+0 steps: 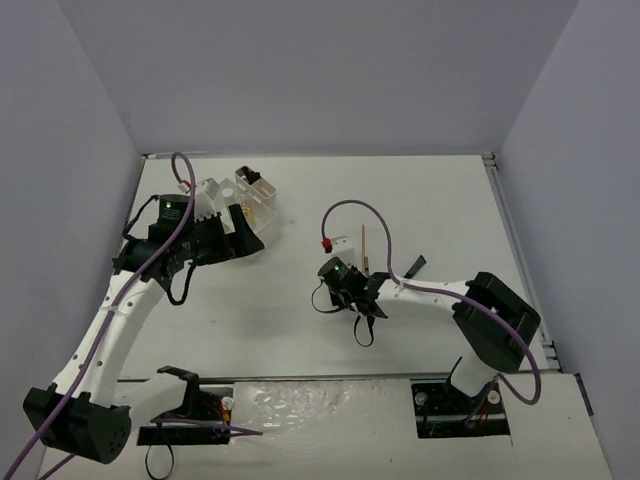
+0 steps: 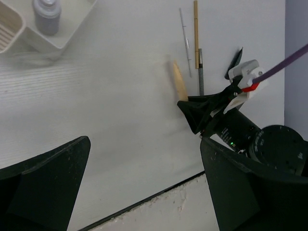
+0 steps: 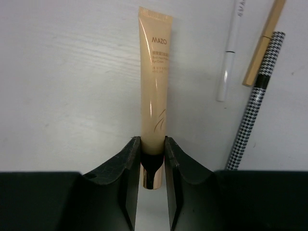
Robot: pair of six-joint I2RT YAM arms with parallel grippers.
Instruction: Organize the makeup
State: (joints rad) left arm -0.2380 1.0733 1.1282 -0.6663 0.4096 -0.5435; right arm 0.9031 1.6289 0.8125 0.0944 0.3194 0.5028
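The right gripper [image 3: 153, 147] pinches the tan tube [image 3: 154, 82] from both sides at its dark neck, just above the gold cap; the tube stretches away from the fingers over the white table [image 3: 57, 86]. To its right lie a white stick [image 3: 228, 62], a tan stick [image 3: 263, 43] and a checked pencil [image 3: 255, 101]. The left gripper [image 2: 144, 142] is spread wide above the table, near the white box [image 2: 67, 36], which holds a grey bottle [image 2: 46, 14]
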